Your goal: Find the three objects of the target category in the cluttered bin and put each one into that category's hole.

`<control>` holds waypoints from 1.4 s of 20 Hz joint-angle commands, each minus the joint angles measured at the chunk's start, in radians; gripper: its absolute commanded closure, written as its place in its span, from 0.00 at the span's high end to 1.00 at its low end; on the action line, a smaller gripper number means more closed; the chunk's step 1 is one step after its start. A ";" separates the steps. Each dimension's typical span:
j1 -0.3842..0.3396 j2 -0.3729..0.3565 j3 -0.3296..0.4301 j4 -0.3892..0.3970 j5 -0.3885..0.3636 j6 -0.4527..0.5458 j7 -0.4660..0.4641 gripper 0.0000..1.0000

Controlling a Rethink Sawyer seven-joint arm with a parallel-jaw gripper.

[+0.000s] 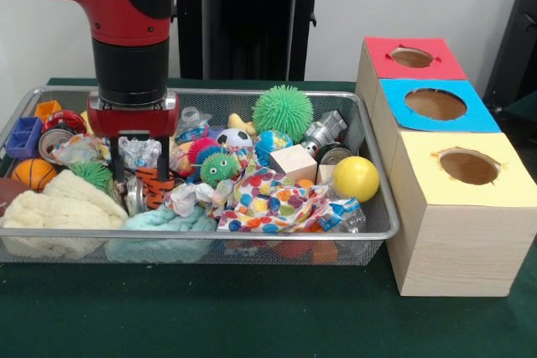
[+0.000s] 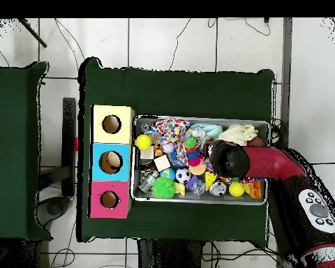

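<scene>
The wire-mesh bin (image 1: 210, 232) sits on the green table, full of clutter; it also shows in the overhead view (image 2: 198, 118). My gripper (image 1: 140, 175) is down inside the bin's left part, open. Its fingers (image 1: 117, 165) straddle a crumpled clear wrapper and the orange, black-striped plush tiger (image 1: 156, 187) just below. I cannot tell whether they touch the tiger. The other plush animals are hidden in the clutter. The red-topped box's hole (image 1: 411, 57) is at the back right, also seen in the overhead view (image 2: 109, 199). In the overhead view the arm (image 2: 229, 159) covers the gripper.
The blue-topped box (image 1: 436, 105) and yellow-topped box (image 1: 468, 167) stand in a row with the red one, right of the bin. In the bin are a green spiky ball (image 1: 283, 111), a yellow ball (image 1: 356, 178), a spotted cloth (image 1: 268, 199), a wooden cube (image 1: 292, 162) and a cream knitted cloth (image 1: 50, 203).
</scene>
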 commanded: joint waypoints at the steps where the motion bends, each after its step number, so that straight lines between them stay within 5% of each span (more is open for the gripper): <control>1: 0.022 0.018 -0.037 0.098 -0.067 -0.022 0.022 1.00; 22: 0.068 -0.001 -0.044 0.124 -0.026 -0.050 0.059 1.00; 28: 0.055 0.082 -0.019 0.061 -0.031 -0.066 0.031 1.00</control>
